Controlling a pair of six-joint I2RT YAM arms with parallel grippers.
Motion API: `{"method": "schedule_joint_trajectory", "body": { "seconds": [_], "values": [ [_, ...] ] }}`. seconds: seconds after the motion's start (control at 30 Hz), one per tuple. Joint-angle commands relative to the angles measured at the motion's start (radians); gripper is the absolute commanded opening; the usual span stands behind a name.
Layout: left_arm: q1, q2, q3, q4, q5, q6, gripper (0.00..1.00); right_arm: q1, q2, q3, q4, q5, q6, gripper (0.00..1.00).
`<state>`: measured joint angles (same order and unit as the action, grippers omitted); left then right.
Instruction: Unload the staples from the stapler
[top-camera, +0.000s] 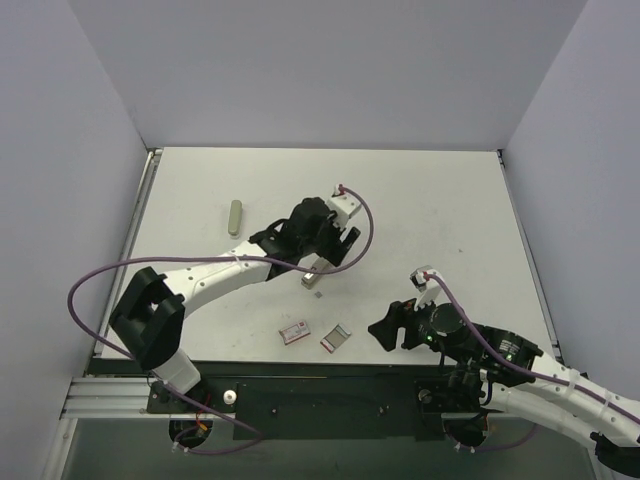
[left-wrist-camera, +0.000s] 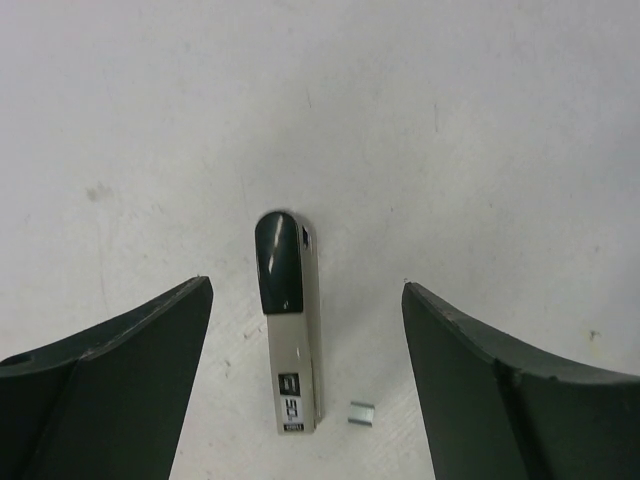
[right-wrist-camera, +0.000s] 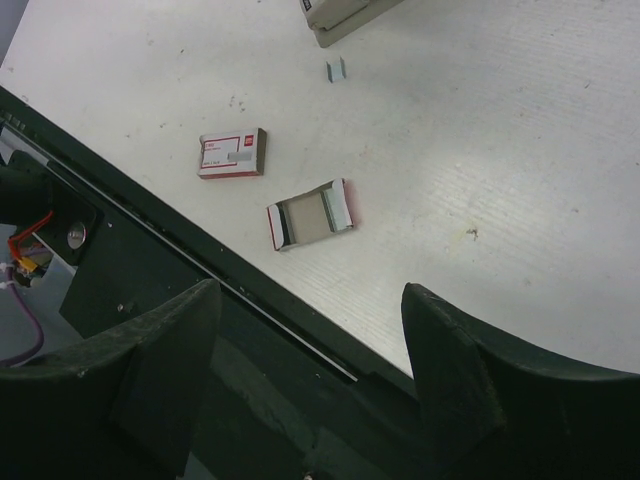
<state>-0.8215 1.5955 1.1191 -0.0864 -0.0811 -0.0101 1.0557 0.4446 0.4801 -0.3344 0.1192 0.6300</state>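
Observation:
The stapler (left-wrist-camera: 290, 340), a slim grey-silver bar with a black tip, lies flat on the white table. It also shows in the top view (top-camera: 312, 275), and its end shows at the top edge of the right wrist view (right-wrist-camera: 340, 15). My left gripper (left-wrist-camera: 305, 285) hovers over the stapler, open, both fingers well clear of its sides. A small clump of staples (left-wrist-camera: 360, 413) lies loose on the table beside the bar's plain end. My right gripper (top-camera: 386, 328) is open and empty over the table's near edge, well away from the stapler.
A red-and-white box (right-wrist-camera: 232, 153) and an opened red-edged box tray (right-wrist-camera: 311, 214) lie near the front edge. A grey-green oblong piece (top-camera: 234, 217) lies at the left. The dark base rail (right-wrist-camera: 250, 330) runs below the right gripper.

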Motion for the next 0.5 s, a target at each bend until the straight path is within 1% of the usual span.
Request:
{"method": "schedule_joint_trajectory", "body": {
  "seconds": [0.0, 0.2, 0.47],
  "values": [
    [-0.013, 0.092, 0.160, -0.128, -0.048, 0.099, 0.87, 0.007, -0.015, 0.014, -0.025, -0.006, 0.008, 0.68],
    [-0.011, 0.233, 0.333, -0.205, -0.075, 0.139, 0.87, 0.006, -0.038, 0.029, -0.061, -0.003, 0.000, 0.68],
    [-0.001, 0.374, 0.459, -0.263, -0.039, 0.156, 0.86, 0.006, -0.037, 0.037, -0.068, -0.004, 0.000, 0.68]
  ]
}}
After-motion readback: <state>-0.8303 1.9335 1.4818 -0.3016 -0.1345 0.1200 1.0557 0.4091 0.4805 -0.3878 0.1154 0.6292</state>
